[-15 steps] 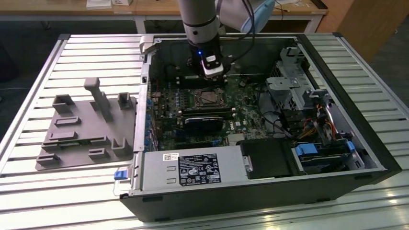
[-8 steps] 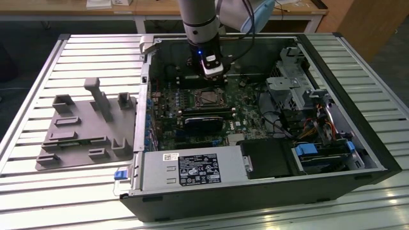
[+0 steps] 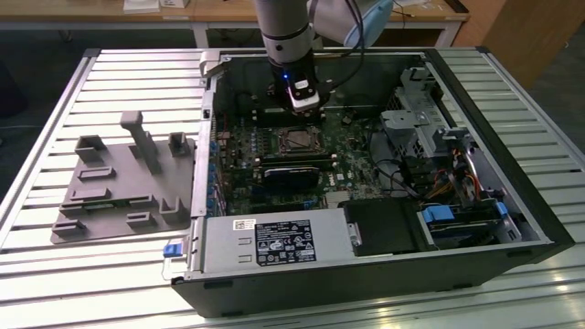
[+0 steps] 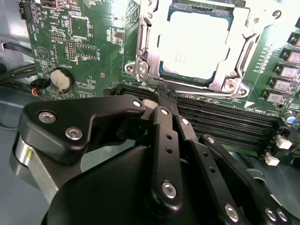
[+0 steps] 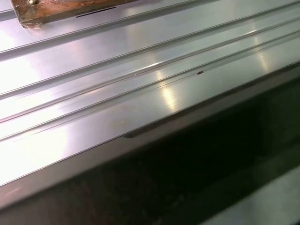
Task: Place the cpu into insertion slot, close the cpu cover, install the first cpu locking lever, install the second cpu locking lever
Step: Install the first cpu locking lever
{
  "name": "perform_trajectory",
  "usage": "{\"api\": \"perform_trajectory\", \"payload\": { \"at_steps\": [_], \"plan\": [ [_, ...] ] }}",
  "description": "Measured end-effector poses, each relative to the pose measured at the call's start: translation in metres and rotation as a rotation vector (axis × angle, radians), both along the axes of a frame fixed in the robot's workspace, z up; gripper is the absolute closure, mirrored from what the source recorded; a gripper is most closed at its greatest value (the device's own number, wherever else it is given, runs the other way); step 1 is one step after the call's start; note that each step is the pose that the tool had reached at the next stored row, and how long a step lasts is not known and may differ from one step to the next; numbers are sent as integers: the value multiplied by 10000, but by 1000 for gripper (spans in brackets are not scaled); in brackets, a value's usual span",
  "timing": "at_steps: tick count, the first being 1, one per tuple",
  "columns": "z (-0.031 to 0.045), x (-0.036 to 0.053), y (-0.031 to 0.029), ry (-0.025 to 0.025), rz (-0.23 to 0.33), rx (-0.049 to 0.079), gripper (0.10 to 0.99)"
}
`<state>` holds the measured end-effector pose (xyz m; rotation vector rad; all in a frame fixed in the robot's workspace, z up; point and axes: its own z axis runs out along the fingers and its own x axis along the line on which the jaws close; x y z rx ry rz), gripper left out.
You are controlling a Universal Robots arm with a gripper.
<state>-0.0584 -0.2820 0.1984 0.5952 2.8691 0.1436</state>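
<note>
While the cpu (image 4: 194, 44) sits socketed under the cpu cover (image 4: 144, 40) just ahead of the end effector (image 4: 162, 93), whose fingers are drawn narrow on nothing visible, an off-line push risks slipping onto the memory slots (image 4: 225, 117) beneath it.

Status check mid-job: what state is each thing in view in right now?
cpu: seated in the socket, top showing through the cover's window.
cpu cover: down over the cpu.
gripper: shut, nothing seen between its tips, next to the socket's edge.
computer case: lying on its side, open, motherboard exposed.
</note>
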Motion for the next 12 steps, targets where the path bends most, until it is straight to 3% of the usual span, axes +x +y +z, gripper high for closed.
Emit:
{"api": "perform_trajectory", "payload": {
  "at_steps": [12],
  "plan": [
    [-50, 0, -9, -52, 1, -76, 980]
  ]
}}
